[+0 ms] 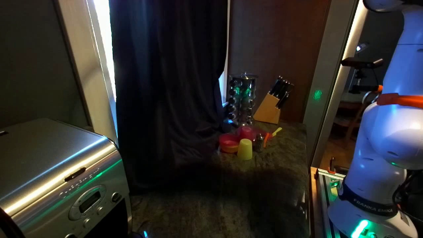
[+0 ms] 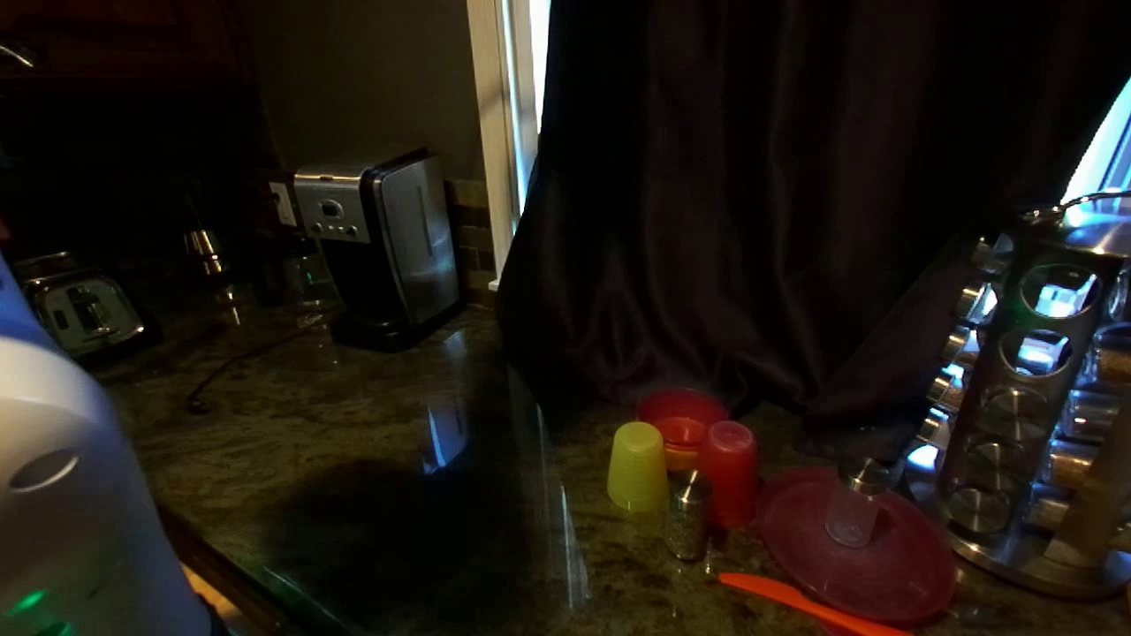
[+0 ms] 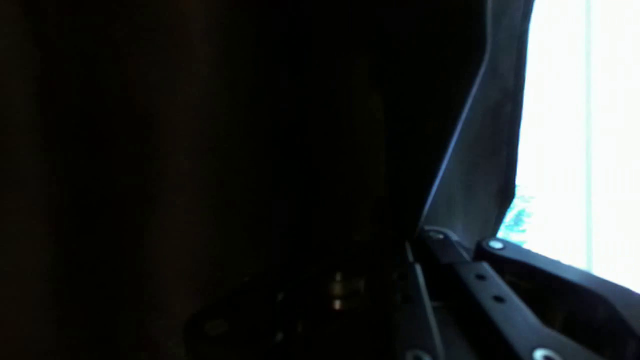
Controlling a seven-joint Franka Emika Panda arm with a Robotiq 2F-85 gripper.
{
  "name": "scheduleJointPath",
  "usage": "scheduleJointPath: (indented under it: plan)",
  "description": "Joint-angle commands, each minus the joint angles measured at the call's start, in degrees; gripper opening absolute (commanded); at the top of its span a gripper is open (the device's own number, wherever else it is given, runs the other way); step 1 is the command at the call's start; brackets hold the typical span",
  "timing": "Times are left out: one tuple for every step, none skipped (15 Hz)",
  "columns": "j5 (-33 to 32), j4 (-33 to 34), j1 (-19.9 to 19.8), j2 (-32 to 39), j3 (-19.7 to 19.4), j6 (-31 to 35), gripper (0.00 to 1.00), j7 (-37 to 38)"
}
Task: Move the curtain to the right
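Note:
The dark curtain point(image 1: 168, 82) hangs in long vertical folds over the window, its lower hem gathered on the counter. It also shows in an exterior view point(image 2: 760, 203), behind the cups. Bright slivers of window show along both sides. In the wrist view, the curtain point(image 3: 470, 165) fills most of the picture in near-black, with a lit edge slanting down to my gripper point(image 3: 421, 239). The fingertips are at that edge, apparently touching the fabric. One finger is partly lost in darkness, so its closure on cloth is unclear. The hand is out of both exterior views.
A metal coffee maker point(image 1: 59, 165) stands left of the curtain. A spice rack point(image 2: 1016, 397) and a knife block point(image 1: 267, 109) stand to its right. A yellow cup point(image 2: 636, 466), red cup point(image 2: 730, 477), red bowl point(image 1: 228, 142) and plate point(image 2: 910, 565) sit at the hem.

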Motion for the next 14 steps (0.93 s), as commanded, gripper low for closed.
scheduleJointPath:
  plan:
    - [2.3,4.4,-3.3,-0.3,-3.4,-3.8,0.00,2.9]
    - [2.2,5.6,-4.2,-0.2,-4.5,-4.4,0.00,4.1]
    - [2.5,7.0,-5.3,0.1,-5.6,-4.8,0.00,5.4]
    - [2.2,8.1,-6.3,0.2,-6.7,-5.4,0.00,7.1]
    - [2.2,9.1,-7.2,0.3,-7.7,-5.8,0.00,8.5]
    - [1.6,9.9,-8.2,0.4,-8.7,-6.4,0.00,10.4]
    - [1.5,10.5,-9.0,0.4,-9.5,-7.1,0.00,11.7]
    - [0.7,11.1,-10.1,0.6,-10.6,-7.5,0.00,13.7]
    - [0.1,11.6,-11.0,0.8,-11.5,-8.2,0.00,15.0]
    - [-0.6,11.9,-12.0,1.1,-12.5,-8.7,0.00,16.4]
    - [-1.0,12.0,-12.9,1.0,-13.4,-9.4,0.00,17.6]
    - [-1.8,11.9,-13.8,1.4,-14.3,-9.8,0.00,19.1]
    - [-2.7,11.7,-14.6,1.5,-15.2,-10.4,0.00,20.9]
    - [-3.3,11.6,-15.5,1.8,-16.1,-10.8,0.00,22.6]
